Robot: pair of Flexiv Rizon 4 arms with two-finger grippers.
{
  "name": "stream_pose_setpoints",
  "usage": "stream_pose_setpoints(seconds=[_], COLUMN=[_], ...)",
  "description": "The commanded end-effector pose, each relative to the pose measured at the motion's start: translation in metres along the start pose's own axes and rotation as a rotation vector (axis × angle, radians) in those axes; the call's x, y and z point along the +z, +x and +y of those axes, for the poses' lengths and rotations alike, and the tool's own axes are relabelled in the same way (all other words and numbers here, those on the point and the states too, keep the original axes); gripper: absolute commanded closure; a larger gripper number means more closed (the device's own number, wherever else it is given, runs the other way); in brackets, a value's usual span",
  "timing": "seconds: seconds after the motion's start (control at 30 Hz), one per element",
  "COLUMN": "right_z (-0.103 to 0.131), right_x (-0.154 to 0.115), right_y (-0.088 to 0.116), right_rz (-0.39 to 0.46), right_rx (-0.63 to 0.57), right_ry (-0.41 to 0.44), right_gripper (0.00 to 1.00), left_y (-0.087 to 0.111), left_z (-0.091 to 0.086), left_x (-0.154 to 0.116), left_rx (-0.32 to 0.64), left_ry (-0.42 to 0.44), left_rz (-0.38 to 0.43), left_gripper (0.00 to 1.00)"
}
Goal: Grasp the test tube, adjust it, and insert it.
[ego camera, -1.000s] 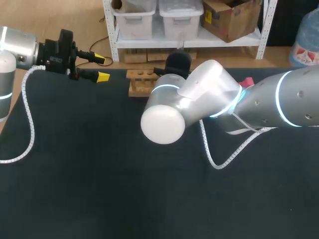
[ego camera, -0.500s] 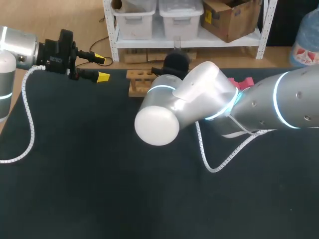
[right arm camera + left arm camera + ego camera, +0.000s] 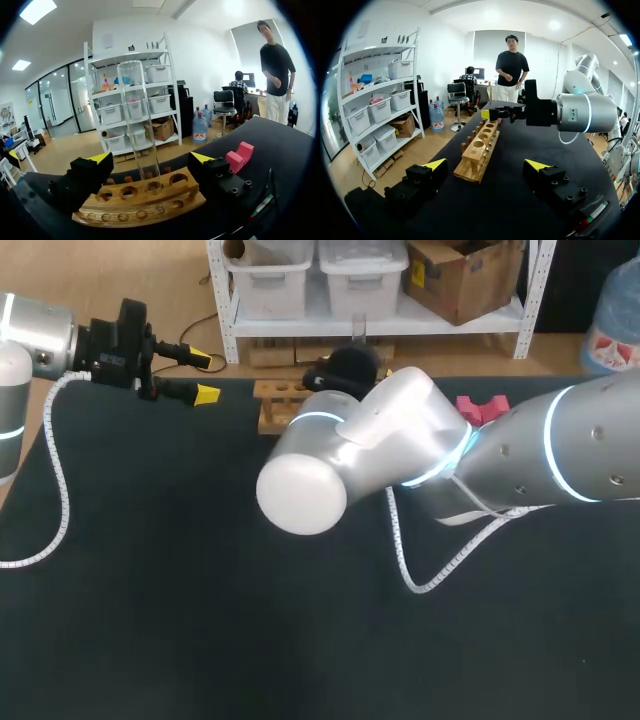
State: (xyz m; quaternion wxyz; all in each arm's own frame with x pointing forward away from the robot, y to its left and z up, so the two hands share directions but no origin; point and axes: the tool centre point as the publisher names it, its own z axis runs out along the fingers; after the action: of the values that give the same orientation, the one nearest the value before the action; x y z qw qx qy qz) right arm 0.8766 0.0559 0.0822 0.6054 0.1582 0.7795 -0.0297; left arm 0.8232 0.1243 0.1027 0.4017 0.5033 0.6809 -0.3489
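The tube [image 3: 141, 130] stands upright with its foot in a middle hole of the rack's [image 3: 150, 206] far row, so the insertion looks done. It keeps its pose because the hole carries it, not because anything grips it.

The right end effector [image 3: 150, 158] sits level with the rack, on its near long side, and points across it. Its fingers [image 3: 85, 175] are spread wide, one on either side of the tube, and a gap shows on both sides. I take that as a release. The wide spread also lets the arm back away from the rack without brushing the glass. A sideways drift is the risk here, since one finger could tip the tube in its hole.

The left end effector [image 3: 486, 165] is well off one short end of the rack and looks down its length. It is also spread and holds nothing. It seems parked there to leave the space above the rack to the other arm.

The rack lies flat on the desk [image 3: 200, 590], so the holes face up and the tube goes in vertically. A pink block [image 3: 239, 156] rests on the desk off the rack's other short end, apart from it, and seems to play no part.
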Motion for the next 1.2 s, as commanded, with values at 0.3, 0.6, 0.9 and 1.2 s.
stream_pose_setpoints(seconds=[0.3,0.6,0.9,1.2], right_z=[-0.014,-0.03,-0.035,-0.036], right_x=[-0.032,-0.067,-0.088,-0.093], right_y=[-0.006,-0.017,-0.02,-0.023], right_rz=[0.036,0.088,0.148,0.16], right_rx=[-0.02,-0.011,0.011,0.063], right_ry=[0.012,-0.056,-0.133,-0.131], right_gripper=[0.0,0.0,0.0,0.0], left_y=[0.001,0.001,0.001,0.001], left_z=[-0.001,-0.001,-0.001,-0.001], left_x=[0.0,0.0,0.0,0.0], left_rx=[0.002,0.002,0.002,0.002], left_ry=[-0.001,-0.001,-0.001,-0.001], left_rz=[-0.002,-0.002,-0.002,-0.002], left_gripper=[0.0,0.0,0.0,0.0])
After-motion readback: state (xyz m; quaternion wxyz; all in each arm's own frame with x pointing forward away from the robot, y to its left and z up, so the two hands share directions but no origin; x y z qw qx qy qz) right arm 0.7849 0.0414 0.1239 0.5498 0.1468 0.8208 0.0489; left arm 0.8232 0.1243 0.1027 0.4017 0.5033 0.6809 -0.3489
